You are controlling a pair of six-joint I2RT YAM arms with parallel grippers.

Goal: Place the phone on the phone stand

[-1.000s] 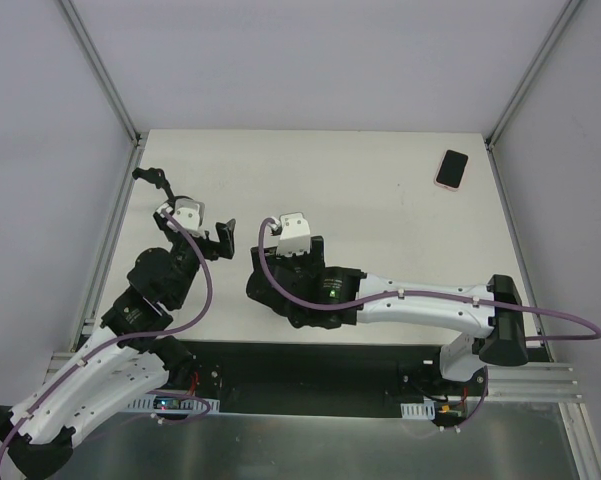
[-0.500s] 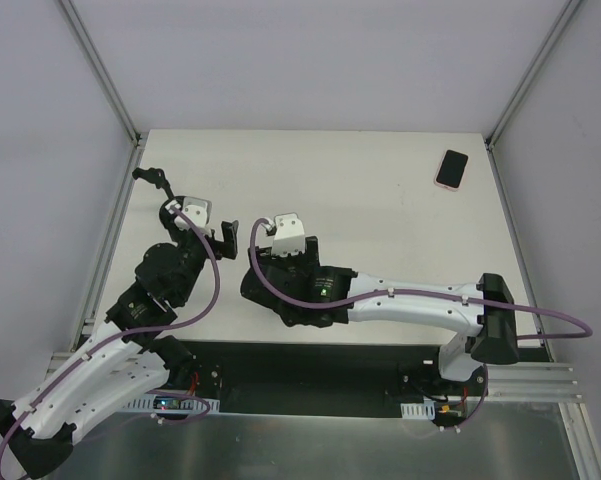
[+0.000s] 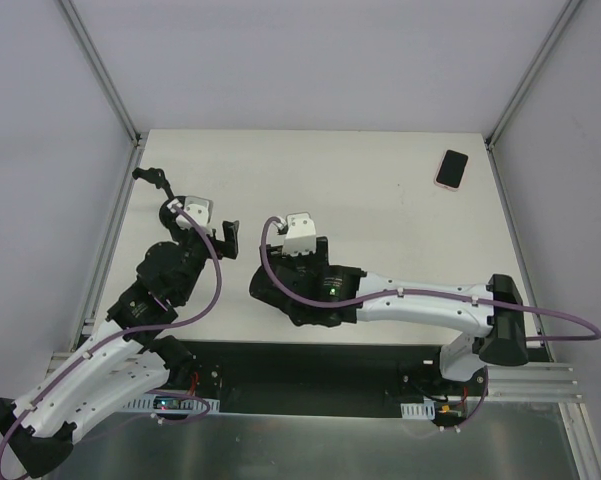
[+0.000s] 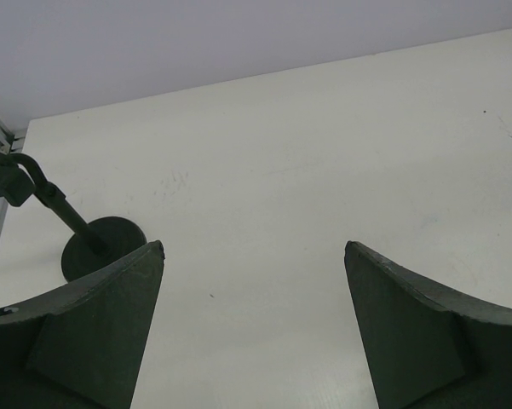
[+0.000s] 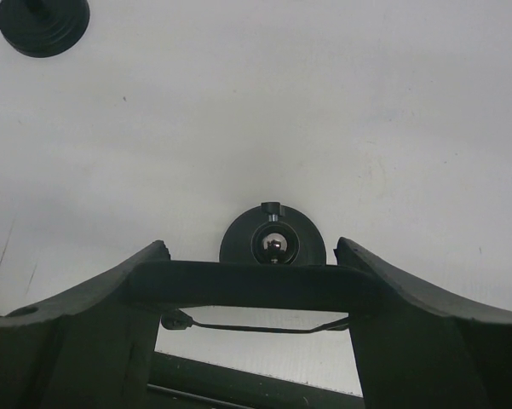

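Observation:
The phone [image 3: 452,168], black with a pink rim, lies flat at the table's far right corner, far from both arms. The black phone stand shows in the right wrist view: round base with a shiny ball joint [image 5: 273,243] and a wide cradle bar [image 5: 256,285]. My right gripper [image 5: 251,245] is shut on that bar, which spans from finger to finger. In the top view the right wrist [image 3: 300,270] hides the stand. My left gripper [image 4: 254,256] is open and holds nothing; it hovers over the left of the table [image 3: 205,235].
A second black stand with a round base [image 4: 102,247] and a thin hooked arm [image 3: 152,178] stands at the far left by the rail. Its base also shows in the right wrist view [image 5: 43,25]. Metal frame posts [image 3: 105,80] rise at both back corners.
My right wrist slid a little left, then back right, still holding the stand. The left gripper stayed almost still. The phone has not moved.

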